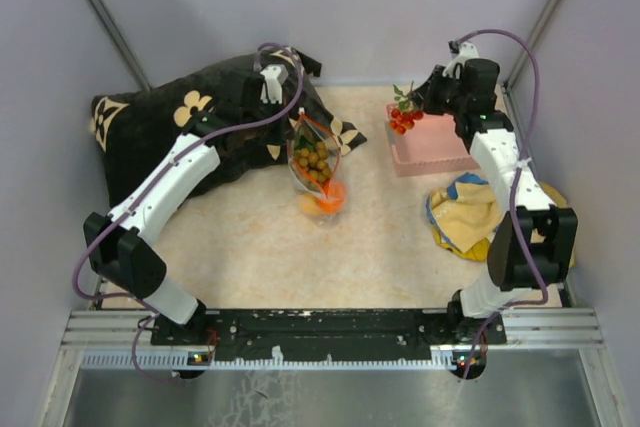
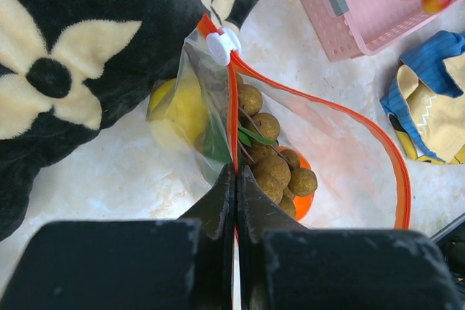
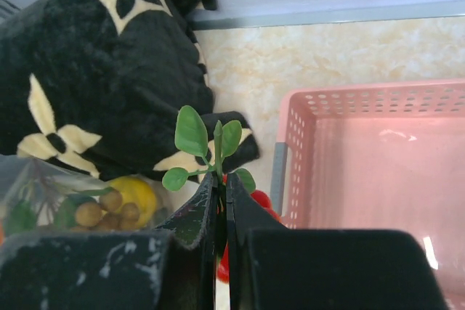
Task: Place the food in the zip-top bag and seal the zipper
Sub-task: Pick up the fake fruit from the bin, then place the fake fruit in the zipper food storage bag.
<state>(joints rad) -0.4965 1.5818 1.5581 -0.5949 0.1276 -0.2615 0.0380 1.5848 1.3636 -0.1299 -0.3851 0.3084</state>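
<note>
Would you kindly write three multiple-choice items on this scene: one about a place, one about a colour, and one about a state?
1. Where is the bunch of small tan-brown balls?
A. In the pink basket
B. Inside the zip-top bag
C. On the yellow-and-blue cloth

2. What colour is the zipper's slider?
A. White
B. Green
C. Black

3. What is the right hand doing?
A. Standing open over the bag
B. Shut on nothing
C. Shut on the stem of the red fruit sprig

Answers:
1. B: the left wrist view shows the balls behind the clear plastic of the zip-top bag.
2. A: a white tab sits at the far end of the orange-red zipper.
3. C: the fingers pinch the leafy stem of the red fruit sprig beside the pink basket.
</note>
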